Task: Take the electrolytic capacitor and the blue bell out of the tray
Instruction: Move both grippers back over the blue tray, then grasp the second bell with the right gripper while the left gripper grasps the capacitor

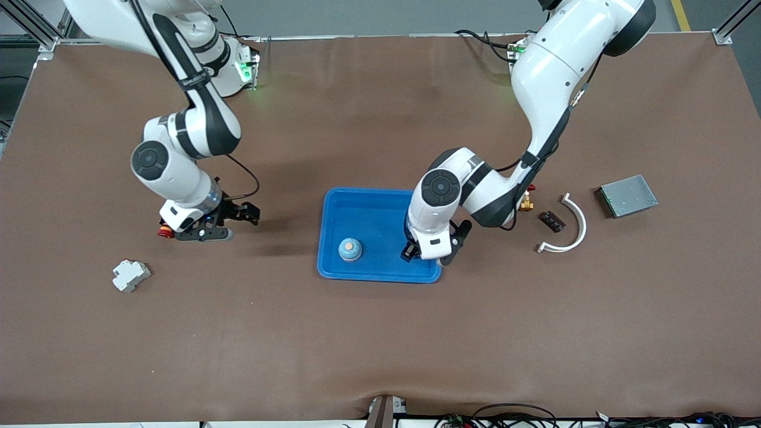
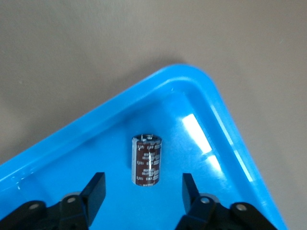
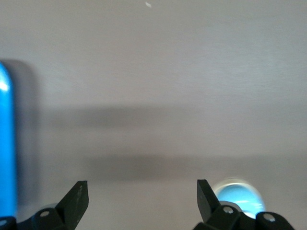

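You see the left gripper (image 2: 142, 188), parted, coming down to the electrolytic capacitor (image 2: 147, 159) in the tray (image 2: 230, 143); next, close and lift.

A grey metal plate (image 1: 628, 195), a curved white strip (image 1: 569, 229), a small dark part (image 1: 552, 222) and a brass fitting (image 1: 526, 204) are seen at the left arm's end, well apart from any fingers. A white breaker block (image 1: 131, 276) is found at the right arm's end.

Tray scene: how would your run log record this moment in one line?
left gripper: open, above capacitor in tray | blue bell: in tray | right gripper: open, moving
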Controlling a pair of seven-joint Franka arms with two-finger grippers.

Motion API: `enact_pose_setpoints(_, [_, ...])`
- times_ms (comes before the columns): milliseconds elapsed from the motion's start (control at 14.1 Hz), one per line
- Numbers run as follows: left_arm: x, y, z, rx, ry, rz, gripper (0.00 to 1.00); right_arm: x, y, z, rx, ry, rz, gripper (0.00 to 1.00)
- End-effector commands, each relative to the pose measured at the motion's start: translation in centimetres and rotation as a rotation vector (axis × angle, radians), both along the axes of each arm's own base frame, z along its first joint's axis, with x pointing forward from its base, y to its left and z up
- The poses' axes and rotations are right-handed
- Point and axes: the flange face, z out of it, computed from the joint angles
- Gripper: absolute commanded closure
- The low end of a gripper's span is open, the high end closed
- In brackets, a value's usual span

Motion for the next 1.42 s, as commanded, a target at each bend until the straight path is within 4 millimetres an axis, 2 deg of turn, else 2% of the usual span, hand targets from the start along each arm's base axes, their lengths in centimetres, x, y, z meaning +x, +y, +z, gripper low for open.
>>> enact_pose_setpoints(0, [0.1,-0.8,-1.3,-0.004,-0.027,-0.011,0.34,0.0,5.9,2.2,0.034,-0.015,-0.09,0.0])
enact_pose_setpoints(142, [0.2,-0.7,-1.6,-0.003,-0.026,-0.011,0.52,0.3,9.6,2.3,0.052,-0.02,-0.133,0.0])
enact_pose_setpoints(283, [0.2,-0.8,-1.7,-0.005,-0.028,-0.014,0.55,0.9,12.6,1.8,0.065,-0.017,-0.167,0.0])
enact_pose_setpoints(496, [0.5,-0.3,-2.4,0.0,-0.03,-0.008,0.68,1.4,16.7,0.4,0.072,-0.011,-0.211,0.0])
enact_pose_setpoints(708, [0.4,-0.4,-2.3,0.004,-0.034,-0.005,0.67,1.9,20.2,-1.5,0.054,0.005,-0.249,0.0])
enact_pose_setpoints(850, [0.7,-0.4,-2.2,-0.014,-0.052,-0.004,0.63,2.4,22.9,-1.8,-0.035,-0.001,-0.258,0.0])
enact_pose_setpoints(920, [0.9,-0.4,-2.1,-0.022,-0.059,-0.001,0.57,2.8,23.9,-2.0,-0.095,-0.015,-0.263,0.0])
enact_pose_setpoints(1062, [0.7,-0.4,-2.9,-0.018,-0.051,-0.001,0.57,3.3,24.9,-2.3,-0.113,-0.027,-0.294,0.0])
enact_pose_setpoints(1204, [0.7,-0.3,-3.4,-0.017,-0.051,-0.002,0.56,3.7,25.0,-3.1,-0.107,-0.028,-0.297,0.0])
enact_pose_setpoints(1345, [0.7,-0.2,-3.8,-0.016,-0.048,-0.002,0.51,4.2,25.3,-3.9,-0.106,-0.027,-0.301,0.0])
